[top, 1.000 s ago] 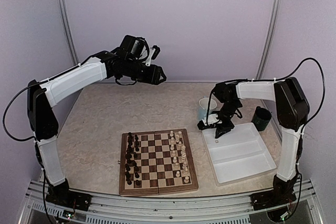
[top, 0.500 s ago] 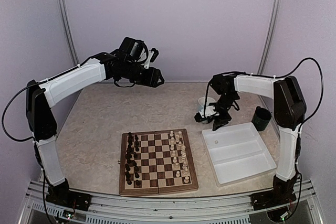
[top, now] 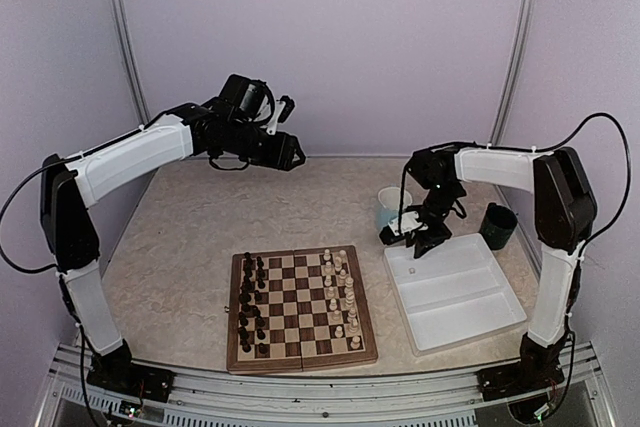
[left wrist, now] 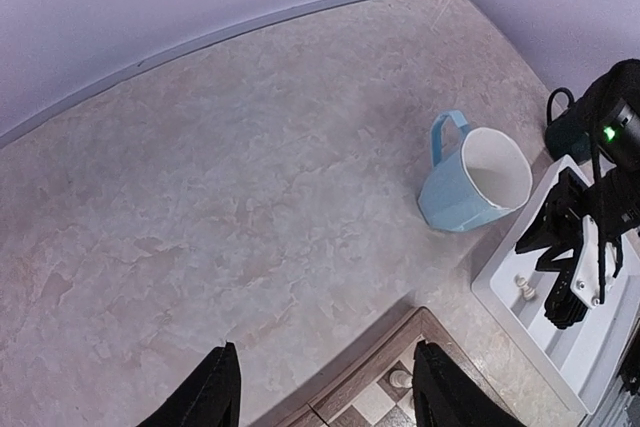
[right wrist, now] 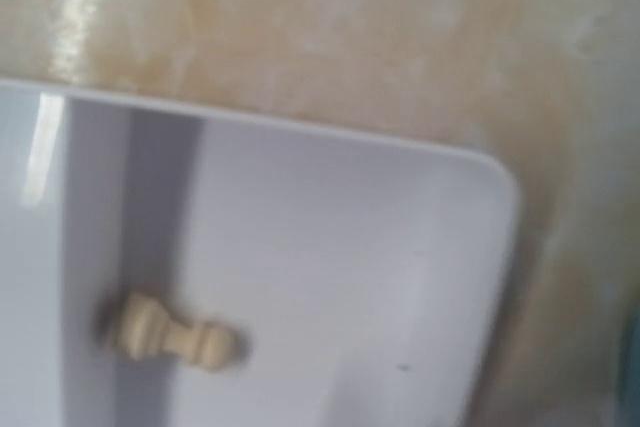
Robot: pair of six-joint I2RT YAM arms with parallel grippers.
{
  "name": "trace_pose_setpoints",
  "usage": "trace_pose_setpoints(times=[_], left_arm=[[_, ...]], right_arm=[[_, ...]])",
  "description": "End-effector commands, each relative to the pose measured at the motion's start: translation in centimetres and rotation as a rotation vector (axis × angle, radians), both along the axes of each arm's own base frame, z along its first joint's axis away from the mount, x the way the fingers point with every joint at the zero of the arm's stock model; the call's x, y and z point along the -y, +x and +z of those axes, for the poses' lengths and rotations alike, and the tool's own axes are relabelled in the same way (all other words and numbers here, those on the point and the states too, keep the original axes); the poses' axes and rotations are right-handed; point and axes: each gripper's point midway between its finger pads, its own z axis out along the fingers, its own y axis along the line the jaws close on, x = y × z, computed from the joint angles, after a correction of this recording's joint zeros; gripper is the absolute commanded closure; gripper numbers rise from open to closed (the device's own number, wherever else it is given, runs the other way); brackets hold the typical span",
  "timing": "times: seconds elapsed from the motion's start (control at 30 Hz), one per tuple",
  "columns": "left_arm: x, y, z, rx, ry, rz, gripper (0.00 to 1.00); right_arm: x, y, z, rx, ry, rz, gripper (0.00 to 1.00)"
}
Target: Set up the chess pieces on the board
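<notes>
The left pincer (left wrist: pixel 326 357) hung high above the table (left wrist: pixel 200 167), its two fingers spread wide with nothing between them. The far corner of the board (top: pixel 290 287) just showed at the bottom of its wrist view.

The right pincer (top: pixel 414 239) hovered low over the far-left corner of the white tray (top: pixel 470 319). Its fingers were partly apart, though its own camera showed only what was under it. There one cream chess piece (right wrist: pixel 170 339) lay on its side on the tray floor, near the corner wall, with nothing touching it.

A light-blue mug (left wrist: pixel 470 187) stood just beside that corner on the far side. A dark cup (top: pixel 497 225) stood by the tray's far-right edge.

The board sat left of the tray, near the table's front. The cream-white chess pieces (top: pixel 340 292) stood along its right-hand side and the dark pieces (top: pixel 250 302) along its left.
</notes>
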Motion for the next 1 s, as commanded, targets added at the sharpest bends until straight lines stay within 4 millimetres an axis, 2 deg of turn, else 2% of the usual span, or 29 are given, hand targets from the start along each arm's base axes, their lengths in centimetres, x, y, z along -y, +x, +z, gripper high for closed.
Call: trace_pose_setpoints(times=[0.0, 0.2, 0.33, 0.67, 0.8, 0.97], left_arm=[[-0.9, -0.4, 1.9, 0.04, -0.025, 0.007, 0.41], [-1.0, -0.5, 2.3, 0.042, -0.033, 0.013, 0.41], [-0.9, -0.6, 2.2, 0.037, -0.035, 0.011, 0.41], [-0.7, -0.4, 2.2, 0.036, -0.048, 0.013, 0.41], [-0.5, -0.4, 2.2, 0.035, -0.06, 0.012, 0.41], [-0.3, -0.3, 2.1, 0.029, -0.069, 0.01, 0.41]], right_arm=[[1.1, -2.4, -0.4, 0.014, -0.041, 0.359, 0.63], [1.0, -3.8, -1.2, 0.001, -0.041, 0.433, 0.62], [1.2, -4.0, -2.0, 0.017, -0.049, 0.474, 0.55], [0.9, -4.9, -3.4, 0.015, -0.032, 0.558, 0.56], [0.5, -5.3, -3.6, 0.01, -0.005, 0.573, 0.6], [-0.2, -5.4, -3.9, 0.008, 0.033, 0.566, 0.7]])
